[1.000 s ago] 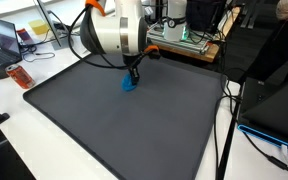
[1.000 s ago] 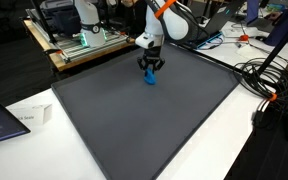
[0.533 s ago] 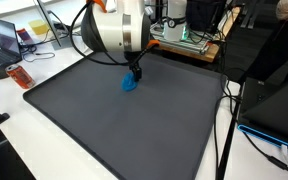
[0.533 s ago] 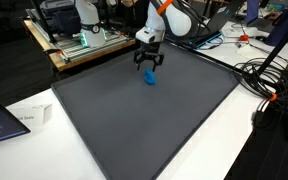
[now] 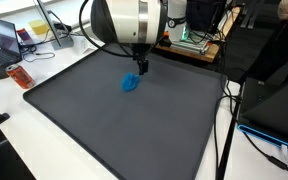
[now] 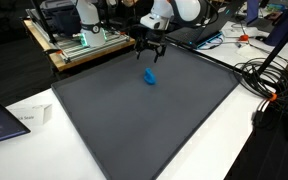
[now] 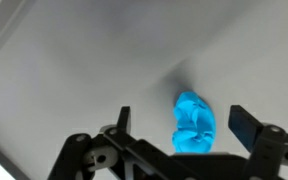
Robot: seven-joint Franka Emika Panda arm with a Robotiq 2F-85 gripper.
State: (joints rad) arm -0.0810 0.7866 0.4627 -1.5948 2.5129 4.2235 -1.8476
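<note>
Gripper (image 6: 151, 54) higher, blue lump (image 6: 149, 77) below.

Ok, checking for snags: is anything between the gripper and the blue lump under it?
Nothing. In an exterior view the open gripper hangs above the blue lump with only air between them. The lump lies alone on the dark mat.

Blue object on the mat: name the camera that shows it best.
Wrist view: the blue object looks large there, its lumpy surface clear. In both exterior views the object is only a small blue speck.
</note>
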